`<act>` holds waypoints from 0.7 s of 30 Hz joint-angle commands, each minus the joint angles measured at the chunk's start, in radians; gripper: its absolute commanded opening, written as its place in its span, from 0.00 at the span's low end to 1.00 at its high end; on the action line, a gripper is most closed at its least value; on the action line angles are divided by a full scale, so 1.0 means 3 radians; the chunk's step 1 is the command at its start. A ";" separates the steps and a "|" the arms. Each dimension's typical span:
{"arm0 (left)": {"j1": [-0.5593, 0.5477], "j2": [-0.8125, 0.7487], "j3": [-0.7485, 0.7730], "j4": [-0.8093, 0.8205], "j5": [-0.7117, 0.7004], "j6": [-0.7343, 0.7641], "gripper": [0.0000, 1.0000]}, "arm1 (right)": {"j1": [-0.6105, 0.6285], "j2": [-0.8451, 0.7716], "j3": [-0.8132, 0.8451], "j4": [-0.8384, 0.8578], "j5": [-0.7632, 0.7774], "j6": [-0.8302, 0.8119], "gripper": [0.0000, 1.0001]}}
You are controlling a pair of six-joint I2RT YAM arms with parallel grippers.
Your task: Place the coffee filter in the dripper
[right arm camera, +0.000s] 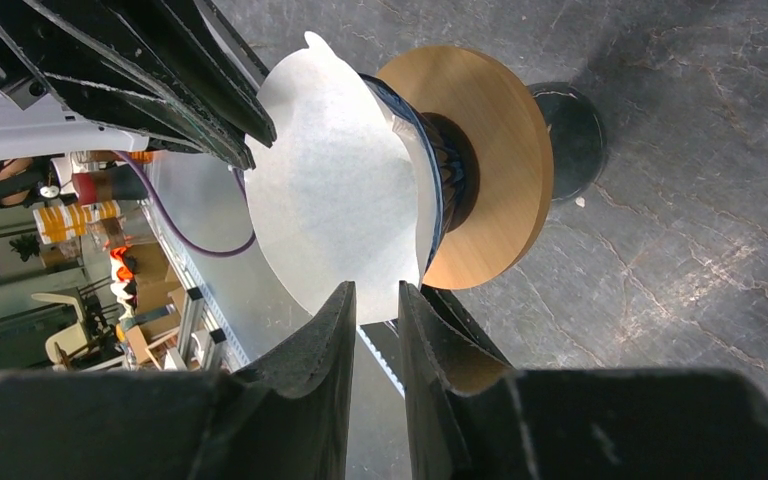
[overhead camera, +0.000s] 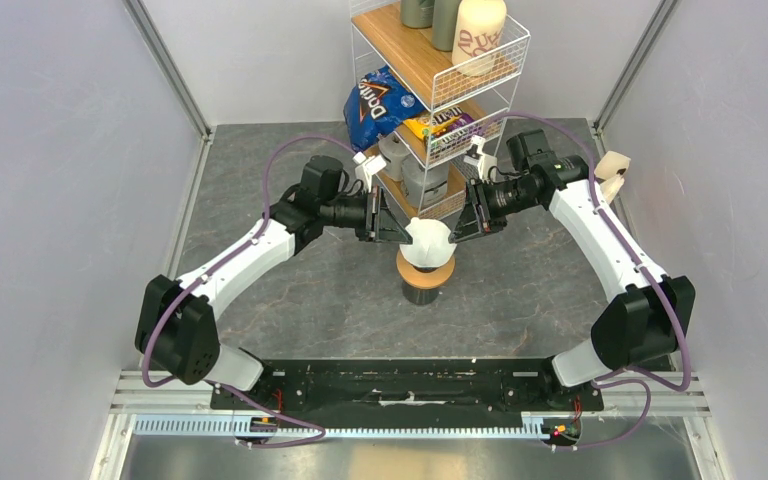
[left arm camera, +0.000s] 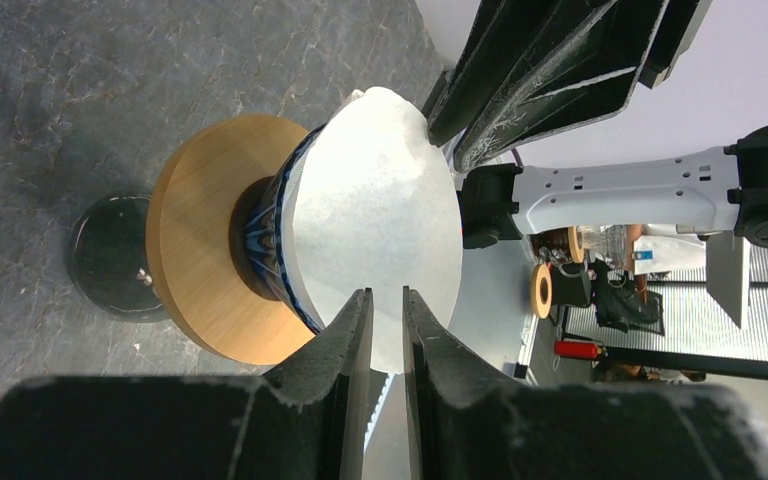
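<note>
The white paper coffee filter (overhead camera: pixel 428 243) sits opened in the dark blue dripper (left arm camera: pixel 282 262), its rim standing well above the dripper's edge. The dripper rests in a tan wooden ring (left arm camera: pixel 200 250) on a dark cup (left arm camera: pixel 110 255) at the table's middle. My left gripper (left arm camera: pixel 387 292) is at the filter's left rim and my right gripper (right arm camera: pixel 376 285) at its right rim. Both sets of jaws stand a narrow gap apart. The paper's edge (right arm camera: pixel 330 200) shows in each gap, with no pinch visible. In the top view the left gripper (overhead camera: pixel 403 237) and the right gripper (overhead camera: pixel 458 232) flank the filter.
Just behind the cup stands a wire shelf rack (overhead camera: pixel 440 70) with a blue chip bag (overhead camera: pixel 375 105), candy bags and jars; a cream printed canister (overhead camera: pixel 478 35) is on its top shelf. A small white object (overhead camera: pixel 612 168) sits by the right wall.
</note>
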 commanded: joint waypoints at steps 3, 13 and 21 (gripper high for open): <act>-0.0069 -0.0026 0.0064 -0.0040 0.0071 0.0136 0.25 | 0.0033 -0.0022 0.0079 -0.0096 -0.0095 -0.0107 0.30; -0.0082 -0.0215 0.0543 -0.0452 0.0066 0.0603 0.29 | 0.0081 -0.0316 0.0530 -0.0066 -0.0284 -0.0158 0.32; 0.0099 -0.0545 0.0801 -0.0762 0.0039 0.0805 0.49 | 0.0086 -0.0580 0.0859 0.0110 -0.0099 -0.0158 0.42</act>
